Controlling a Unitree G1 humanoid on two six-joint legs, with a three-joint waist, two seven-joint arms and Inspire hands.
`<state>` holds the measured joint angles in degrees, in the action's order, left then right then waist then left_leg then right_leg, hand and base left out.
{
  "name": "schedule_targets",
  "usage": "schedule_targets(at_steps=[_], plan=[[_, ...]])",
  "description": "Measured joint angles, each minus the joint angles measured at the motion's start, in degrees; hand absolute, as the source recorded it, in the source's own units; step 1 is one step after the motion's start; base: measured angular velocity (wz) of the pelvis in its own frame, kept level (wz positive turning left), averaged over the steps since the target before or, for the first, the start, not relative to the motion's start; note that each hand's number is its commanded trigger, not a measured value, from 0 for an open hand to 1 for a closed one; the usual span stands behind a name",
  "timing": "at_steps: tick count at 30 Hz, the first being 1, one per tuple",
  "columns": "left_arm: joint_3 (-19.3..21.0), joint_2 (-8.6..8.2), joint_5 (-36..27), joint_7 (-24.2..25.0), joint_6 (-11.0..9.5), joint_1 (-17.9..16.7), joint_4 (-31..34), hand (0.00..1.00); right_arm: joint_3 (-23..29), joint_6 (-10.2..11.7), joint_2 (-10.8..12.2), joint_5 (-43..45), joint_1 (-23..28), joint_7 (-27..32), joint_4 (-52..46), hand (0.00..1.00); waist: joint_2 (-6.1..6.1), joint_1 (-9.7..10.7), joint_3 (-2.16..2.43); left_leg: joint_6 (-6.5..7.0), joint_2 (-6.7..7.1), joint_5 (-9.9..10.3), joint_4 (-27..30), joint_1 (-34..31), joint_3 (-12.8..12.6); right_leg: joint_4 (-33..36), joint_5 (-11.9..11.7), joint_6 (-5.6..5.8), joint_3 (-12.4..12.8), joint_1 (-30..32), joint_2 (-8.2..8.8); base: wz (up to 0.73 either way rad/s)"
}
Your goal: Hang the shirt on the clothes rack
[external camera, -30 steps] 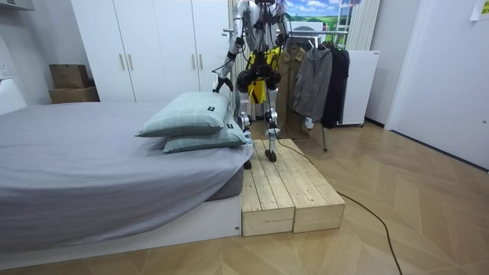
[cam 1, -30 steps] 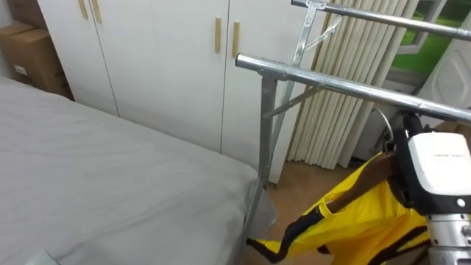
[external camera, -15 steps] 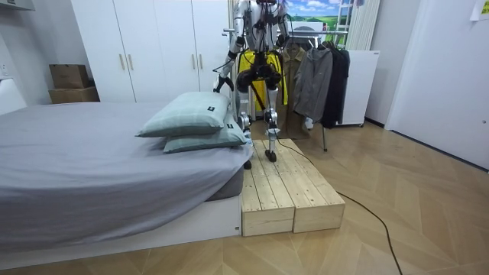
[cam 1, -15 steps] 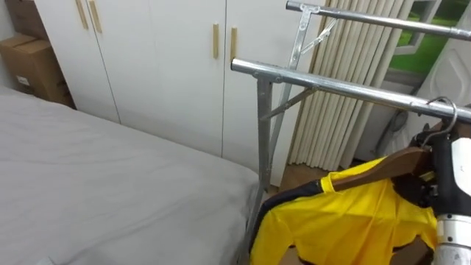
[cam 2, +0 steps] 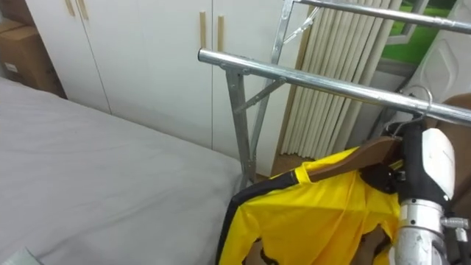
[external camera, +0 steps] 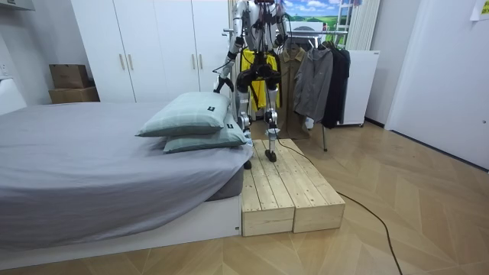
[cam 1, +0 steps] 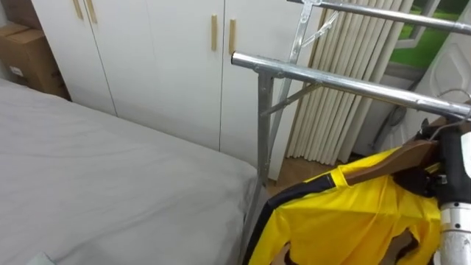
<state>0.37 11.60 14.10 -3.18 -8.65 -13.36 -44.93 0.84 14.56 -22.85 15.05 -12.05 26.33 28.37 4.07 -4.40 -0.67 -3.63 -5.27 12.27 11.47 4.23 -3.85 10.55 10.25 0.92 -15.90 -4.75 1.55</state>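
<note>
Since 1 s ago yellow shirt [cam 1: 346, 221] + hanger [cam 1: 390, 160] moved sideways to just under near rack rail [cam 1: 346, 82]. Room: grey bed [cam 1: 110, 184] left, white wardrobe [cam 1: 162, 66] far, curtain [cam 1: 346, 118] behind rack; robot on wood platform [external camera: 283, 191] at bed's end. Hanger long axis L-R, left end lower, hook up by rail; shirt hangs below. R hand [cam 1: 460, 165] clamped round hanger's right part. L hand [external camera: 221, 82] low near bed, state can't tell.

Lower right, the right hand [cam 2: 427, 165] grips a brown wooden hanger [cam 2: 364, 156] carrying a yellow shirt [cam 2: 309, 213]. A silver metal rail [cam 2: 294, 76] crosses above.
</note>
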Motion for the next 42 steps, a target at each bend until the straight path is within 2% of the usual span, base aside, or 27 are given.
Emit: schedule_targets(at_steps=[8, 16, 21, 29, 35, 42], plan=[[0.4, 0.3, 0.3, 0.0, 0.1, -0.1, 0.0, 0.0, 0.1, -1.0, 0.0, -1.5, -1.3, -5.5, 0.1, 1.0, 0.14, 1.0, -0.03, 0.0, -0.02, 0.0, -0.2, -0.1, 0.2, 0.0, 0.0, 0.0, -0.4, -0.1, 0.01, 0.01], [0.6, 0.3, 1.8, 0.0, -0.2, 0.4, 0.0, 0.0, 0.6, -1.0, -0.7, -3.7, -2.5, -9.8, 0.2, 1.0, 0.31, 1.1, -0.01, -0.18, 0.02, -0.2, 0.2, -0.8, 0.8, 0.0, 0.0, 0.01, -1.1, 0.1, 0.09, 0.03], [0.6, 0.3, 1.8, 0.0, -0.1, 0.4, 0.1, 0.0, 0.5, -1.0, -1.1, -5.7, -2.7, -13.3, 1.0, 1.0, 0.4, 1.0, 0.26, -0.26, 0.0, -0.3, 0.1, -0.8, 1.0, -0.1, 0.0, 0.01, -1.3, 0.0, 0.06, 0.01], [0.5, 0.3, 1.7, -1.0, -0.1, 0.3, 0.1, 0.0, 0.5, -1.6, -1.1, -6.1, -3.5, -14.3, 5.5, 1.0, 0.61, 1.0, 0.44, -0.35, 0.02, -0.4, -0.1, -0.4, 1.7, 0.0, 0.0, 0.01, -1.5, -0.6, 0.04, 0.03], [0.4, 0.3, 1.4, -1.2, -0.6, 0.3, -0.2, 0.0, 0.5, -1.2, -1.1, -6.1, -4.9, -14.4, 10.1, 1.0, 1.09, 0.8, 0.12, -0.42, 0.01, -0.5, 0.3, 0.3, 1.8, 0.0, 0.0, 0.01, -1.6, -1.6, 0.03, 0.01], [0.4, 0.64, 1.2, -1.2, -1.8, -0.1, -0.1, 0.0, 0.6, 1.1, -1.1, -6.2, -5.3, -12.9, 14.0, 1.0, 1.55, 0.7, -0.15, -0.42, 0.03, -0.7, 0.3, 0.5, 1.8, 0.0, 0.0, 0.01, -1.4, -1.8, 0.05, 0.0]])
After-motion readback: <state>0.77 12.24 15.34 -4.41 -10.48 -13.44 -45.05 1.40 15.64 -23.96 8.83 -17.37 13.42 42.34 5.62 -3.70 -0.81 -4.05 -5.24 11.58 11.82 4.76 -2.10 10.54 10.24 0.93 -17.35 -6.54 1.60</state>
